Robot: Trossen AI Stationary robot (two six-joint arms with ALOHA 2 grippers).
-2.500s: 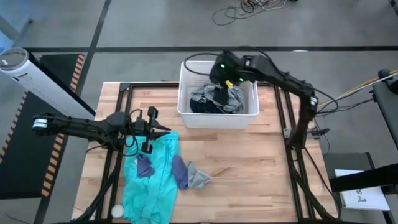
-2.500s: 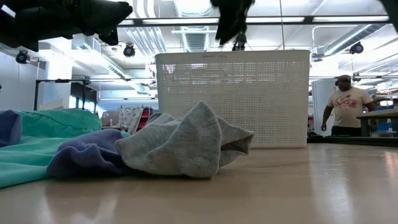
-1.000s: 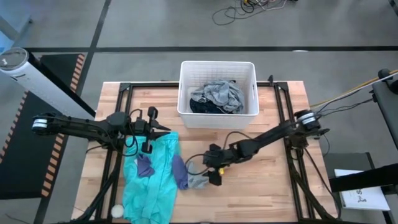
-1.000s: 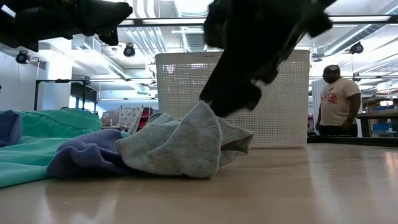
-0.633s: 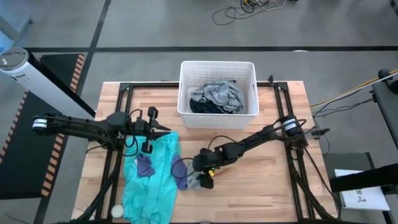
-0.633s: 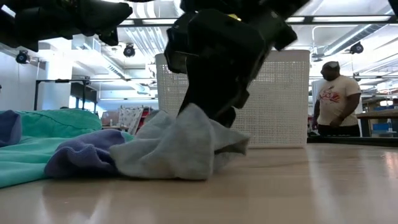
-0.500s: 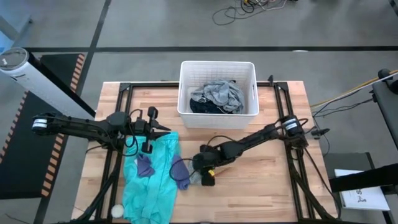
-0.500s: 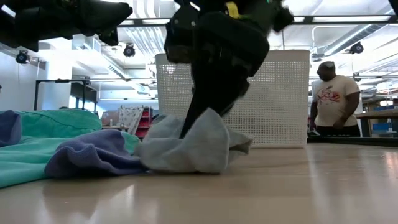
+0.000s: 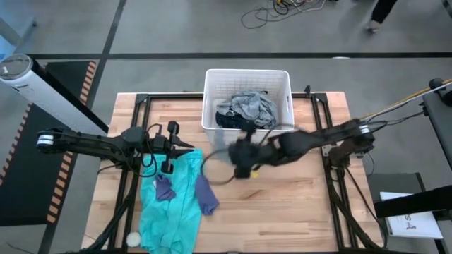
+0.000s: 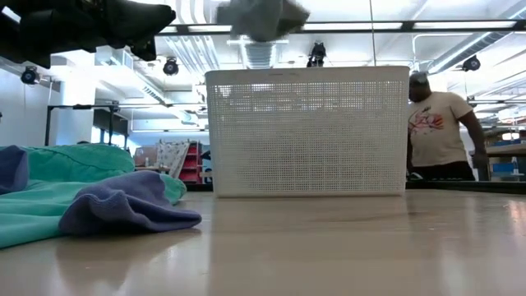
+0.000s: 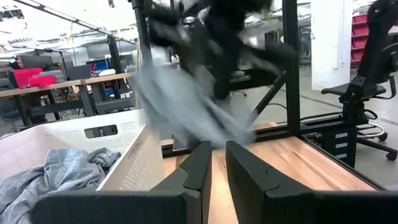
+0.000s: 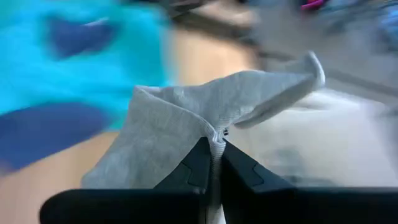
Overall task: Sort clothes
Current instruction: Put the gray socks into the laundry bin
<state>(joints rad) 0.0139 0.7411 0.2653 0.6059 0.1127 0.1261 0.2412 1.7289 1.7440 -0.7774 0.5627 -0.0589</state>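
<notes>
My right gripper [image 9: 244, 156] hangs above the middle of the table, just in front of the white basket [image 9: 210, 99], shut on a small grey piece of clothing [image 10: 263, 16]. A large turquoise garment [image 9: 176, 204] lies flat at the near left with two purple pieces [image 9: 164, 188] [image 9: 207, 197] on it. A grey garment [image 9: 248, 106] and a dark one [image 9: 224, 121] lie in the basket. My left gripper [image 9: 188, 147] stays shut and empty above the turquoise garment's far edge. My right gripper pinches a raised fold of the grey piece [image 12: 214, 134] between its two fingers [image 12: 198, 163]. The piece is lifted clear of the table and droops slack around the fingers.
The basket stands at the middle of the table's far edge. A small white ball [image 9: 133, 240] lies at the near left corner. Bare wood [image 9: 296, 204] spreads over the right half. A person [image 10: 436, 123] stands in the room beyond the table.
My right gripper came down on the grey piece beside the purple one, shut on it, then rose and went toward the far edge and the basket. The grey piece is lifted clear of the table. The purple piece and the turquoise garment stayed in place.
</notes>
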